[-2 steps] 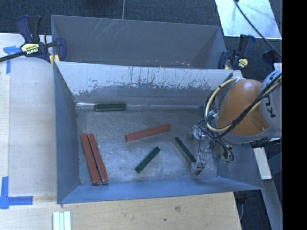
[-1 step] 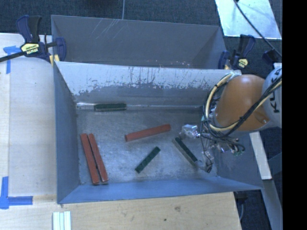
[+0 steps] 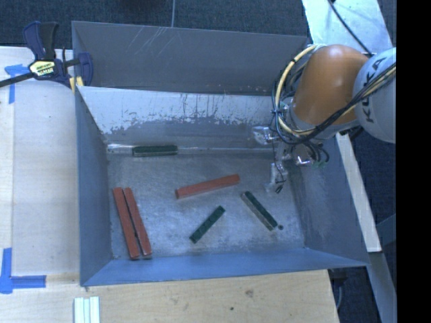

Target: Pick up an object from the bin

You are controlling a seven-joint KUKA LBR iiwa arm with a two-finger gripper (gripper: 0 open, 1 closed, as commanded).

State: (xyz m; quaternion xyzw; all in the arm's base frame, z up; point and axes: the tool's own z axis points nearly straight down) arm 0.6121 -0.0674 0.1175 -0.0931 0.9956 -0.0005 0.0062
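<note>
Hanging low at the right of the scuffed metal bin (image 3: 93,180), the gripper (image 3: 277,180) has a flat dark green stick (image 3: 260,210) just on its near side.
Its opening I cannot tell; a reddish bar (image 3: 207,186) lies left.

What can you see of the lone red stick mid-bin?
The red stick is a long, thin, straight bar, reddish-brown and matte, maybe wood or plastic. It lies flat on the bin floor near the middle, right end angled slightly toward the back wall. Nothing touches it; the tool is off its right end, apart.
</note>
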